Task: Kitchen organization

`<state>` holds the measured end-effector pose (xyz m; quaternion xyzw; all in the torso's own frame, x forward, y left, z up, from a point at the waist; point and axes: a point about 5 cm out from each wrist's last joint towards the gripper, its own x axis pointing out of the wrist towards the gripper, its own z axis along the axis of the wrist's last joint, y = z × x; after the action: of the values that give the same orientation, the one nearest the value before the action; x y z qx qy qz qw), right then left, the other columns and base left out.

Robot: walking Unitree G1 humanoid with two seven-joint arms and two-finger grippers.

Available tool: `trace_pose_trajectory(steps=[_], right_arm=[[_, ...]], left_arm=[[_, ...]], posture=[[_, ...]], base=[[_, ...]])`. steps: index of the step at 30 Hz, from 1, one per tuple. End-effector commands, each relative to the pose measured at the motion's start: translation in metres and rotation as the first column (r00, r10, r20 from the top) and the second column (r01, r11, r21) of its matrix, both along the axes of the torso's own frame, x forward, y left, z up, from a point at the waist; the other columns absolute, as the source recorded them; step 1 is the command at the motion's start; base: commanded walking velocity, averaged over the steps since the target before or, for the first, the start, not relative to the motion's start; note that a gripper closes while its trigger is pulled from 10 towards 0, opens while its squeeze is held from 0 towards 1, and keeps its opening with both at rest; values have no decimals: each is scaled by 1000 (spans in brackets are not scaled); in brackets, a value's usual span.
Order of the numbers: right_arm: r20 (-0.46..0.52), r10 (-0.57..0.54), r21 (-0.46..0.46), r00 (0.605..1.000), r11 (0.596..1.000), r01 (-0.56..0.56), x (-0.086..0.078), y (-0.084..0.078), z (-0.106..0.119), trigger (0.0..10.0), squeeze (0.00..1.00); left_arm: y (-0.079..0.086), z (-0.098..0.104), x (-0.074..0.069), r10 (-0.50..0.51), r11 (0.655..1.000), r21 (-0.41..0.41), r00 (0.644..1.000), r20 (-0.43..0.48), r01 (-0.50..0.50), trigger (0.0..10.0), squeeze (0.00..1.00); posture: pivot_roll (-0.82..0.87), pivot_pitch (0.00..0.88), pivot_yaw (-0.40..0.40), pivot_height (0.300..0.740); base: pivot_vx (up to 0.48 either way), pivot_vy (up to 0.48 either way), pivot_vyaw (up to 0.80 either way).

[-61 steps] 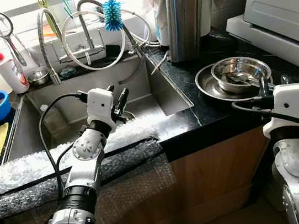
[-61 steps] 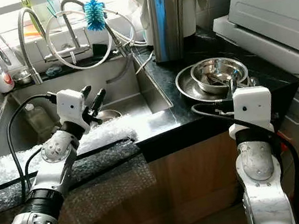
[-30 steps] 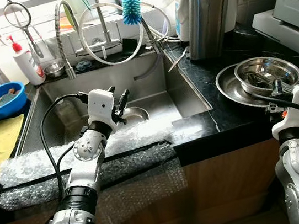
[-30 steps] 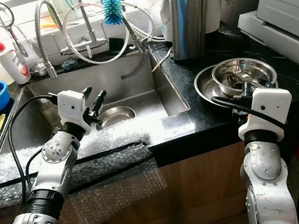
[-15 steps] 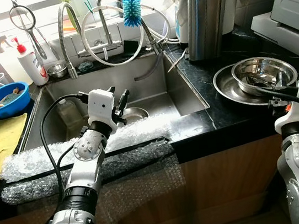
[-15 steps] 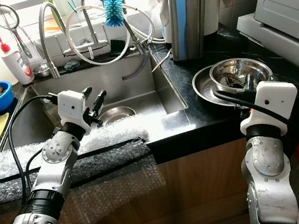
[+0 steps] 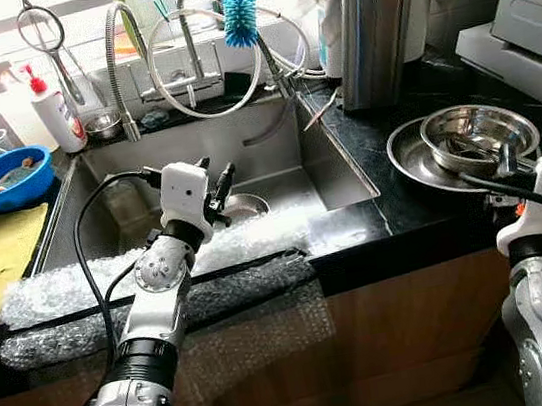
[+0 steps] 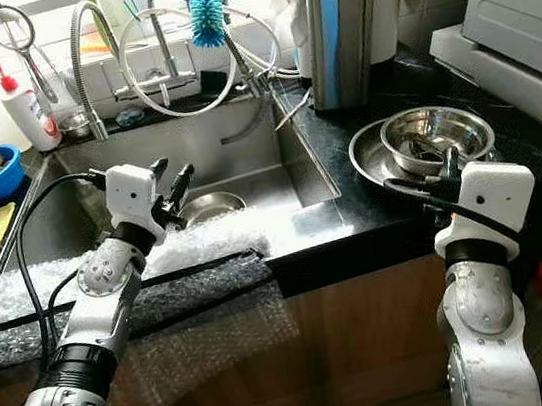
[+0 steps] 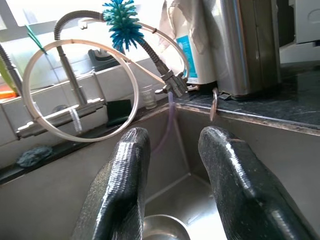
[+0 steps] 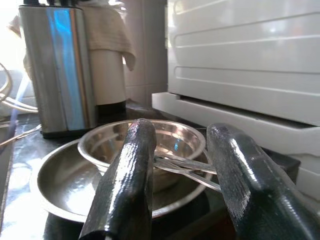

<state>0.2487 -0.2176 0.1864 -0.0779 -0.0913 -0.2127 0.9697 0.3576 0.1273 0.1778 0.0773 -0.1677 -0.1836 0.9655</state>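
The right gripper, fingers parted, hovers just short of a shiny steel bowl holding utensils, nested in a wider steel plate. The left gripper, also parted and holding nothing, hangs above the sink.

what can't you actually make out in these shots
- Utensils in the steel bowl: head views too small; in the right wrist view the right gripper covers their ends.
- Blue bowl: contents too small, head views.
- Small bowl in the sink: partly behind the left gripper.
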Motion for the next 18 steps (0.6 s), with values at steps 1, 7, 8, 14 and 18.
trace_pose_trajectory(steps=[1,7,8,14,18], right_arm=[[18,-14,9,1000,1000,14,-1,1,3,10000,0],[12,-21,20,1000,1000,21,-1,2,1,10000,0],[12,-21,20,1000,1000,21,-1,2,1,10000,0],[7,-43,22,999,999,43,0,-1,1,10000,0],[-8,-53,22,999,998,53,0,-3,-2,10000,0]], left_arm=[[3,-2,0,5,1000,-1,1000,-13,-5,10000,0],[5,-2,1,10,1000,2,1000,-14,-10,10000,0],[5,-2,1,10,1000,2,1000,-14,-10,10000,0],[4,-3,0,9,1000,4,1000,-20,-8,10000,0],[3,-2,0,7,1000,4,1000,-18,-7,10000,0]], posture=[[-227,0,70,740],[-226,0,70,740],[-226,0,70,740],[-228,0,73,740],[-228,0,74,740]], base=[[0,0,0],[0,0,0],[0,0,0],[0,0,0],[0,0,0]])
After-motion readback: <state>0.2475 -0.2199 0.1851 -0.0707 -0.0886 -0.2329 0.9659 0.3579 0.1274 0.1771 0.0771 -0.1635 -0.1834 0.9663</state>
